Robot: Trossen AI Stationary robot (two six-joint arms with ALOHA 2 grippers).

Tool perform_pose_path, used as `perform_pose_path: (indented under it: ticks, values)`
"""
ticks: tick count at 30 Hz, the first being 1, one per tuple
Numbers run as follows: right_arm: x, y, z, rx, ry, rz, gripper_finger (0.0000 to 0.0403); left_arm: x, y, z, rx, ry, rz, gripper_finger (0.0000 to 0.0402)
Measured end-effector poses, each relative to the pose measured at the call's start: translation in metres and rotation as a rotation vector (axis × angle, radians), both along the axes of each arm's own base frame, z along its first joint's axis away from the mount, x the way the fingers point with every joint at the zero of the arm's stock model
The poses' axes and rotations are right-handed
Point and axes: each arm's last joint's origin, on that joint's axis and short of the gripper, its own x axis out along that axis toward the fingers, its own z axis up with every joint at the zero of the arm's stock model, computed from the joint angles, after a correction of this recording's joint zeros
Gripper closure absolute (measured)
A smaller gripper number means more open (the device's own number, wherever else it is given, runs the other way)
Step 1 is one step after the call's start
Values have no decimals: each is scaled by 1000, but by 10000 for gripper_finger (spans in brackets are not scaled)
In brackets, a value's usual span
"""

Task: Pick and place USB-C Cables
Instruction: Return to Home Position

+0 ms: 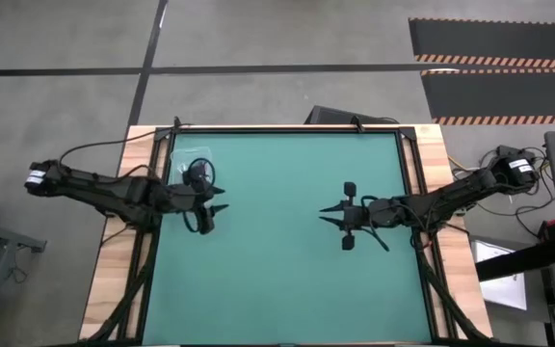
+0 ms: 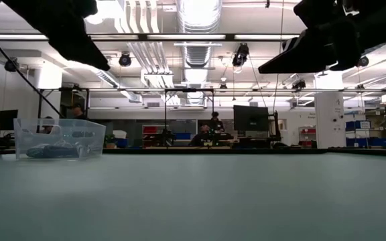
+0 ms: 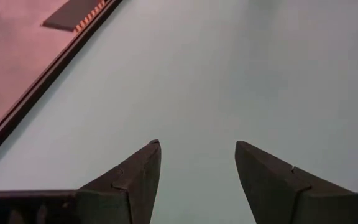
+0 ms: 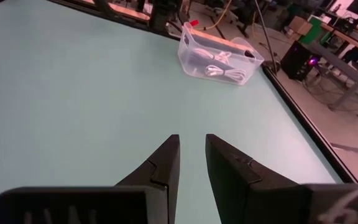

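A clear plastic bin [image 1: 187, 154] stands on the green mat near its far left corner. In the right wrist view the bin [image 4: 194, 45] holds a white cable bundle [image 4: 224, 73]. A dark cable [image 2: 51, 151] lies on its floor in the low view. I cannot make out cables of other colours. My left gripper [image 1: 225, 200] hovers open just to the near right of the bin, over bare mat [image 3: 197, 149]. My right gripper [image 1: 321, 217] hangs over the mat's right half, pointing toward the bin, with only a narrow gap between its fingertips [image 4: 192, 140].
Bare mat [image 1: 277, 280] spreads between the two grippers and toward the near edge. Black rails [image 1: 408, 173] run along the table's sides, and wooden strips lie outside them. People and workbenches [image 2: 210, 134] show in the room beyond the far edge.
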Motion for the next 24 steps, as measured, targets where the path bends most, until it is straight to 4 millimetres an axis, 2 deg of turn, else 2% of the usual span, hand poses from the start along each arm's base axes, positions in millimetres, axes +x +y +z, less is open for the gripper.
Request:
perform_pose_path:
  ticks: [7, 11, 20, 24]
  values:
    - [-8, -2, 1, 4, -25, 0, 335, -9, 1, -14, 7, -71, -32, 222]
    - [-19, -4, 1, 12, -70, 1, 335, -16, 2, -16, 3, -100, -43, 264]
    - [-44, -10, -1, 37, -152, -2, 335, -28, 4, -17, 1, -153, -50, 388]
    - [-55, -12, -3, 47, -184, -7, 335, -33, 4, -26, -2, -159, -55, 396]
